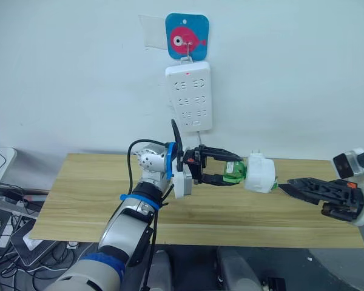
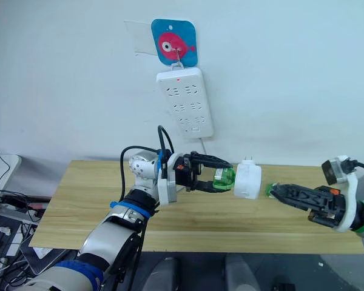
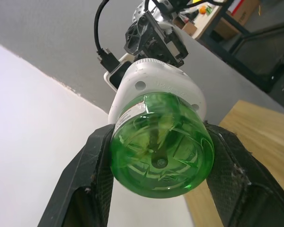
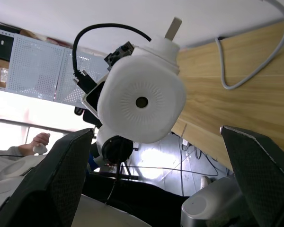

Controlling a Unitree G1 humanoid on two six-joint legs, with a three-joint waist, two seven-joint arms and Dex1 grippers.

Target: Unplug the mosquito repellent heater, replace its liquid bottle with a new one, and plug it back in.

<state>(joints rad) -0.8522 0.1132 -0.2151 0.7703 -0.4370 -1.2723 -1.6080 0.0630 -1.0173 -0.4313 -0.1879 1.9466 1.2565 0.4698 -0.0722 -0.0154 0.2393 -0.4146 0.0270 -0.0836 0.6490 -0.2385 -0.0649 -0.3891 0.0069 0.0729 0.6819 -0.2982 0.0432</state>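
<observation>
The small white rounded plastic heater (image 1: 259, 173) hangs in the air above the light wooden table (image 1: 79, 200), unplugged, prongs up, well below the long white power strip (image 1: 189, 96) on the wall. Its translucent green liquid bottle (image 1: 233, 171) is still fitted; our left gripper (image 1: 227, 167) is clamped on the bottle. Our right gripper (image 1: 286, 187), fingers spread wide, sits just beside the heater's vented face, not gripping. We judge the bottle removal in hand: next, the right gripper must close on the heater so the bottle can be twisted free.
</observation>
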